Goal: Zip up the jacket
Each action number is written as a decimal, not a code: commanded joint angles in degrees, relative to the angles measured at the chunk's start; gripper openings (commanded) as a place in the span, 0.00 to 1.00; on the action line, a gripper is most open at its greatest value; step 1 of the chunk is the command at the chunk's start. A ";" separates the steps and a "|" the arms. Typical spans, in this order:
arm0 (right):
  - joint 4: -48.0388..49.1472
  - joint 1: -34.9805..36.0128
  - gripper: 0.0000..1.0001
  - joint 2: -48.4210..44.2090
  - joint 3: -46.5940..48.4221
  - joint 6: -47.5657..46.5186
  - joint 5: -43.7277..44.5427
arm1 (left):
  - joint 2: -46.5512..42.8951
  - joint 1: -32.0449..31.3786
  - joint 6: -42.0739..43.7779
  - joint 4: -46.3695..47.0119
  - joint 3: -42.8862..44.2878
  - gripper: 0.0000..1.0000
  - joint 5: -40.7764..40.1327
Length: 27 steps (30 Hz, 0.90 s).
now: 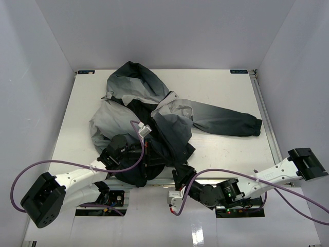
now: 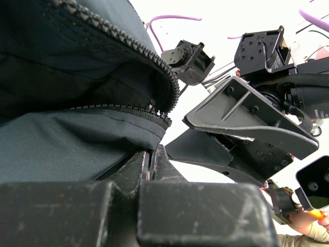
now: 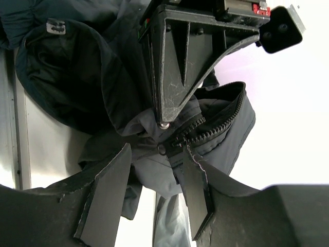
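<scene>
The jacket (image 1: 149, 116) lies spread on the table, hood at the far side and one sleeve (image 1: 226, 119) stretched right. Its dark lower front hangs at the near table edge. My left gripper (image 1: 146, 154) is shut on the jacket's bottom hem beside the zipper's lower end (image 2: 163, 117). Its fingertips (image 2: 157, 157) are pressed together under the fabric. My right gripper (image 1: 181, 172) is open, and its fingers (image 3: 105, 188) straddle the hem just below the zipper teeth (image 3: 221, 121) and the zipper's bottom end (image 3: 177, 143). The left gripper's finger (image 3: 177, 72) comes down on the fabric there.
The white table (image 1: 231, 149) is boxed in by white walls on three sides. Its near edge (image 1: 226, 177) runs just behind the arm bases. Purple cables (image 1: 67, 164) loop from both arms. The right arm's links (image 2: 257, 56) crowd close to the left gripper.
</scene>
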 commanded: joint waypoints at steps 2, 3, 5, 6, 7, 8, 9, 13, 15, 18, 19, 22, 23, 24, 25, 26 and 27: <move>5.92 0.44 0.51 1.18 -0.03 -2.41 2.26 | -0.54 -0.10 -0.39 2.22 -0.15 0.00 1.49; 6.34 0.44 0.51 1.42 -0.09 -2.77 2.74 | -0.90 -0.10 -0.38 2.15 -0.26 0.00 1.37; 7.30 0.44 0.51 1.86 -0.31 -3.20 3.03 | -1.21 -0.10 -0.52 2.09 -0.44 0.00 1.29; 7.72 0.44 0.51 2.14 -0.50 -3.34 2.99 | -1.31 -0.10 -0.61 2.05 -0.48 0.00 1.24; 8.17 0.44 0.50 2.31 -0.67 -3.53 3.01 | -1.34 -0.10 -0.72 2.07 -0.50 0.00 1.23; 8.59 0.44 0.50 2.43 -0.83 -3.74 3.06 | -1.34 -0.10 -0.82 2.13 -0.50 0.00 1.23; 8.81 0.39 0.50 2.51 -0.92 -3.83 3.11 | -1.34 -0.10 -0.82 2.22 -0.55 0.00 1.23; 9.01 -0.06 0.49 2.42 -1.30 -3.91 3.00 | -1.43 -0.10 -0.79 2.21 -0.38 0.00 1.26; 9.06 -0.17 0.49 2.47 -1.32 -3.91 3.03 | -1.40 -0.10 -0.84 2.29 -0.32 0.00 1.34; 9.67 -0.35 0.48 2.84 -1.28 -4.40 3.18 | -1.36 -0.03 -1.19 2.49 -0.32 0.00 1.58; 10.52 -0.37 0.48 3.12 -1.35 -4.63 3.33 | -1.43 -0.10 -1.26 2.57 -0.33 0.00 1.58; 12.26 -0.75 0.47 3.60 -1.57 -5.54 3.27 | -1.61 -0.10 -1.43 2.69 -0.41 0.00 1.80; 12.38 -0.94 0.47 3.61 -1.65 -5.55 2.98 | -1.72 -0.07 -1.44 2.65 -0.44 0.00 1.88; 12.46 -1.18 0.47 3.59 -1.70 -5.49 2.68 | -1.83 -0.04 -1.38 2.57 -0.50 0.00 1.93; 12.52 -1.51 0.47 3.66 -1.70 -5.50 2.61 | -1.98 -0.10 -1.24 2.35 -0.50 0.00 1.92; 12.46 -1.69 0.47 3.78 -1.70 -5.56 2.55 | -2.22 -0.10 -1.06 2.05 -0.50 0.00 1.79; 12.47 -1.92 0.47 3.95 -1.67 -5.58 2.47 | -2.50 -0.07 -1.00 1.91 -0.53 0.00 1.76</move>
